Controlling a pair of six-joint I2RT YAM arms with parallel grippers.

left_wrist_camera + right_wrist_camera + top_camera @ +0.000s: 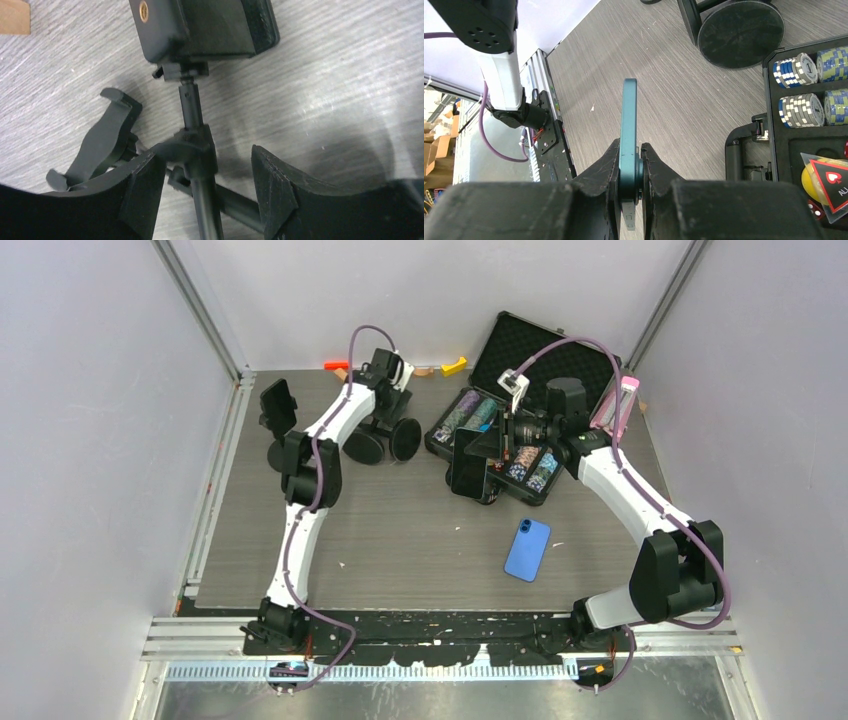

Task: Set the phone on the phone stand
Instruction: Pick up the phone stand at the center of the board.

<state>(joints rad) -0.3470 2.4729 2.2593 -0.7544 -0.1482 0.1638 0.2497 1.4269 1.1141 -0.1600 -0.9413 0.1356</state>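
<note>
My right gripper [630, 160] is shut on a teal phone [629, 125], seen edge-on and held upright above the table. From above, that phone [468, 465] hangs in front of the chip case, with the right gripper [497, 445] behind it. Two black phone stands, each with a thin pole, a cradle and a round base, lie on their sides at the back, left of the middle. My left gripper [205, 165] is open with one pole between its fingers; the left finger [145, 185] touches the pole's joint. The left gripper [390, 400] sits low over the stands.
An open black case of poker chips [520, 390] lies at the back right, a pink phone [626, 402] at its right edge. A blue phone [527, 549] lies flat mid-table. Another black stand [278, 420] is at the far left. The cradle of one lying stand is beside the other's pole.
</note>
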